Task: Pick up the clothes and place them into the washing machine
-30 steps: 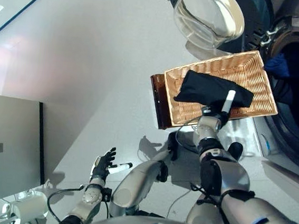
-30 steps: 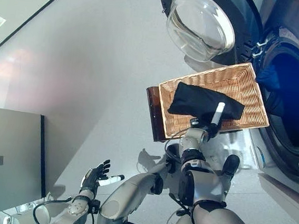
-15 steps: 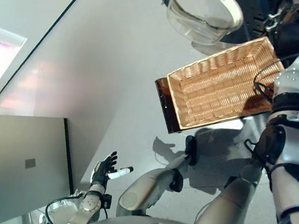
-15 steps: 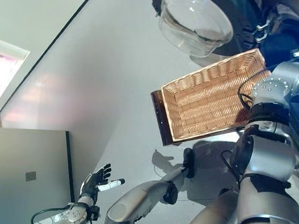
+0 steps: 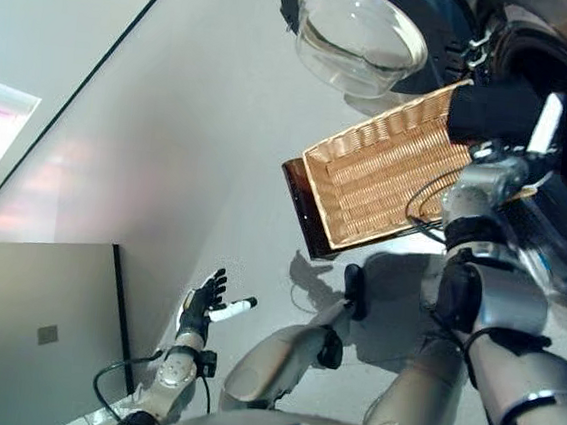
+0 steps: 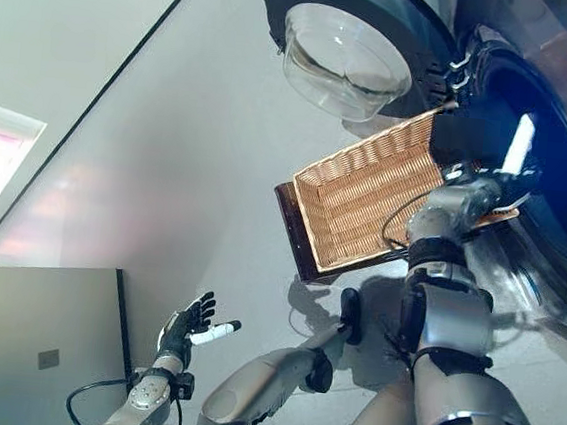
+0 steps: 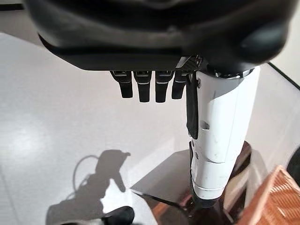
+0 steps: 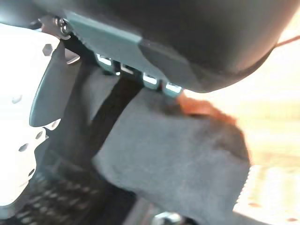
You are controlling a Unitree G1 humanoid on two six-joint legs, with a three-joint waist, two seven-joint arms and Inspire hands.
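**Dark garment being let go by right hand, at the washer mouth**

Right hand (image 5: 517,130) is letting go of the dark garment (image 5: 495,107), held up just beside the far end of the wicker basket (image 5: 382,177) and right at the open drum (image 6: 561,149) of the washing machine. Right wrist view shows cloth bunched under the fingers, thumb alongside.

Handling, my read: soft, light, limp fabric. No stiffness, so it drapes and trails below the grip; a loose edge could snag on the basket rim or the door seal. Not fragile, not slippery. Best hold is a bunched fold near the middle so less hangs free.

Basket looks empty. Glass door (image 5: 360,39) is swung open.

Left hand (image 5: 199,305) idle low at the robot's side, fingers spread, holding nothing.
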